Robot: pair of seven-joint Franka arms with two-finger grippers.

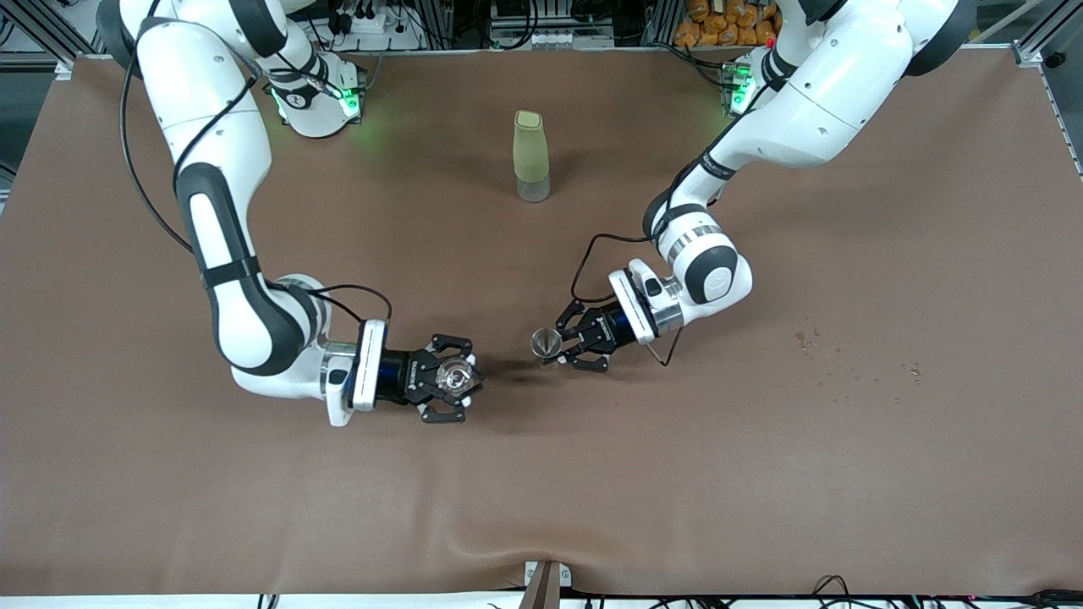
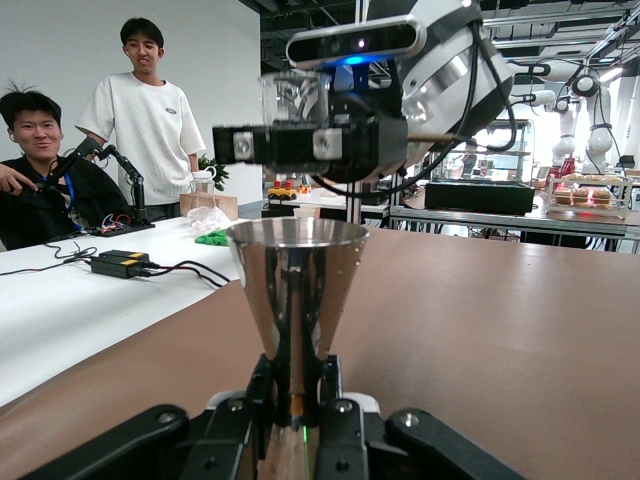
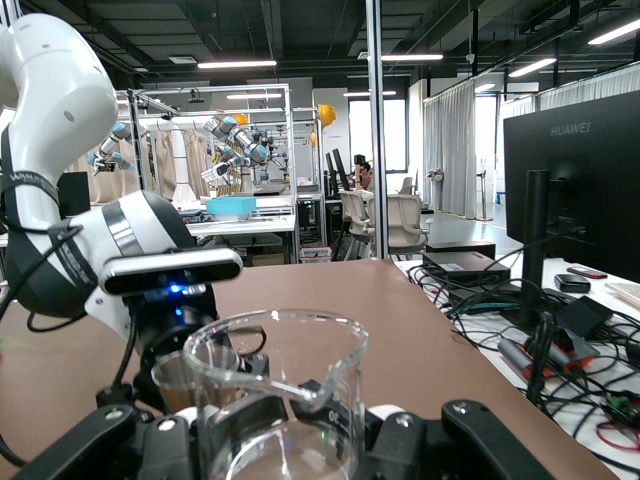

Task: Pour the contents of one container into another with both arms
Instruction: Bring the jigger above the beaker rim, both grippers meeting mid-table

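My right gripper (image 1: 454, 382) is closed on a clear glass beaker (image 1: 455, 378), which stands upright between the fingers; the right wrist view shows its open rim (image 3: 275, 355) with a pour spout. My left gripper (image 1: 565, 342) is closed on the narrow lower stem of a metal cone-shaped cup (image 1: 546, 342); the left wrist view shows this cup (image 2: 296, 290) upright, its wide mouth facing up. Both grippers are held well above the brown counter (image 1: 761, 474), the left lower than the right, and facing one another, with a gap of bare counter between the two containers. The beaker sits toward the right arm's end, the metal cup toward the left arm's end. A tall pale green bottle (image 1: 530, 156) with a clear base stands upright on the counter, farther from the front camera than both grippers and well apart from them. A few small dark spots (image 1: 805, 340) mark the counter toward the left arm's end.
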